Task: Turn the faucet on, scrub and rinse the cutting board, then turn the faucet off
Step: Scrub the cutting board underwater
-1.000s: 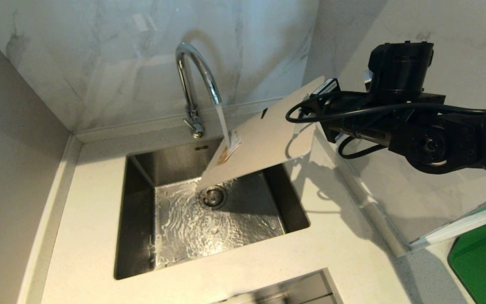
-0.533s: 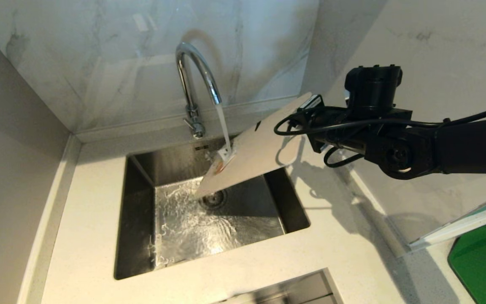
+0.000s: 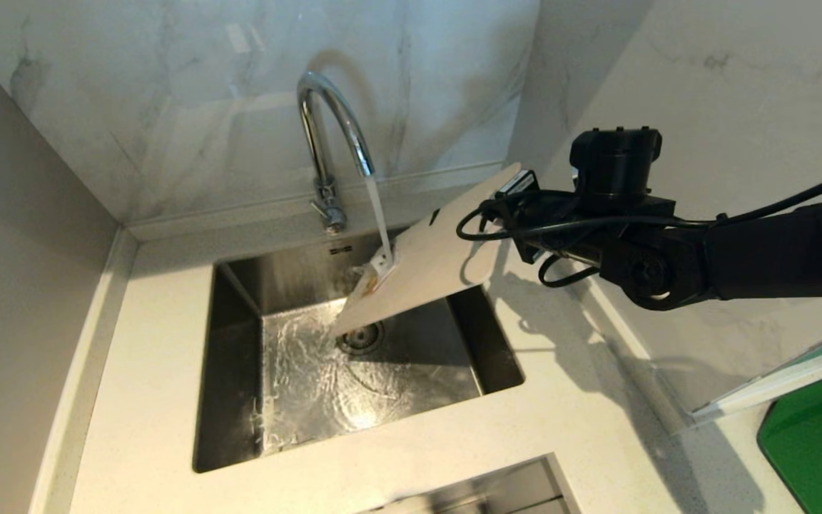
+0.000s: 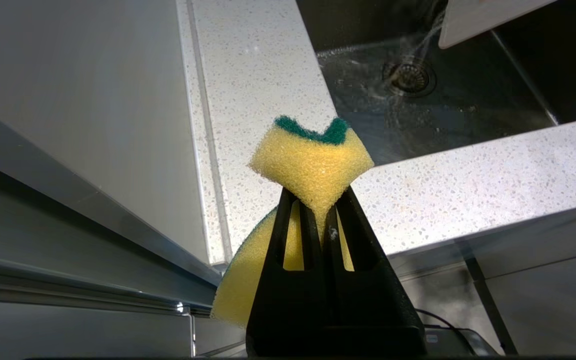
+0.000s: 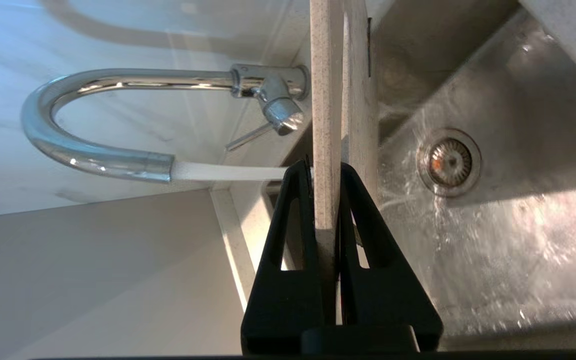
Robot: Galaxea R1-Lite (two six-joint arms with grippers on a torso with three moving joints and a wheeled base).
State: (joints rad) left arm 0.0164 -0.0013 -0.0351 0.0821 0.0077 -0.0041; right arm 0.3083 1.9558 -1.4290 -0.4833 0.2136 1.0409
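We see the right hand [image 5: 326, 172] clamped on the upper edge of the board [image 3: 431, 260], which slopes down from the hand over the sink [image 3: 232, 371], its low corner above the drain [image 3: 361, 337]. Water from the faucet [image 3: 332, 128] strikes the label [image 3: 377, 275]. The left hand [image 4: 322, 197], back beside the desk [image 4: 258, 75], pinches a sponge [image 4: 312, 162].

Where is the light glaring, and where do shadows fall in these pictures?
Head view: bright glints on the faucet spout and rippling water in the sink; the right arm and cutting board cast a dark shadow on the counter. Right wrist view: glare on wet steel around the drain. Left wrist view: the sponge is evenly lit, the sink dim.
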